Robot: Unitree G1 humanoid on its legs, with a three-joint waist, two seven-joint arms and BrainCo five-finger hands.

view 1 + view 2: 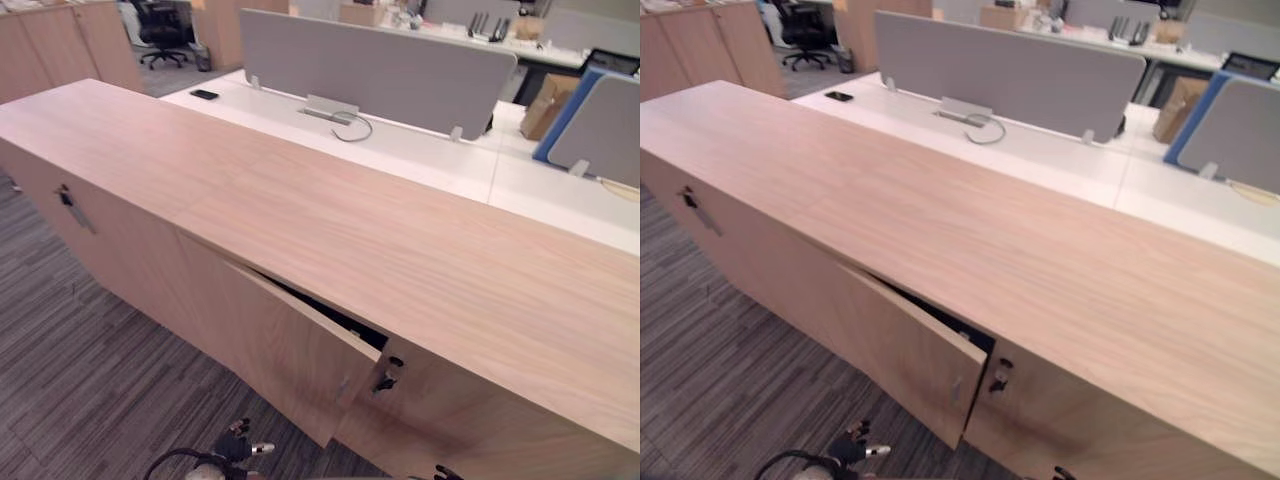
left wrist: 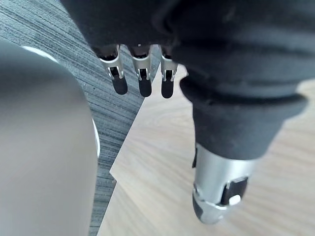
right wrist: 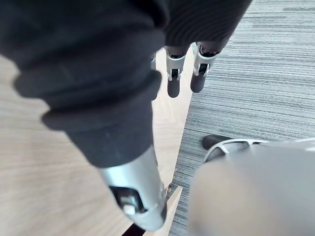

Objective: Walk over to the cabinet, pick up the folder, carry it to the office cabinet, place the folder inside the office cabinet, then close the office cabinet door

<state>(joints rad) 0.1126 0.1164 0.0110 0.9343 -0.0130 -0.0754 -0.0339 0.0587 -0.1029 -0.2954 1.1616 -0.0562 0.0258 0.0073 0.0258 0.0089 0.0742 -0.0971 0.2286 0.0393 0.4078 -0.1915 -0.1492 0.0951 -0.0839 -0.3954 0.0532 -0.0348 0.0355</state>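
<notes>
The long light-wood office cabinet [image 1: 330, 220] has one hinged wooden door [image 1: 270, 350] standing ajar. Its free edge is swung out from the front, leaving a dark gap behind it. Whether the folder lies in that gap cannot be told. Neither hand carries it: the left hand [image 2: 140, 81] and the right hand [image 3: 173, 81] hang low before the cabinet front, fingers straight and relaxed, holding nothing.

By my reading the closing step is in hand. The next move calls for a flat push on the door's outer face near its free edge, until it sits flush with the neighbouring door.

A small dark lock with a key [image 1: 385, 378] sits on that neighbour, just beside the gap, and fingers could catch on it. Nothing on the grey striped carpet [image 1: 60, 360] blocks the swing. Beyond the cabinet's far edge, a white desk surface [image 1: 420, 150] carries a grey divider screen [image 1: 380, 70] and a black phone [image 1: 204, 94].
</notes>
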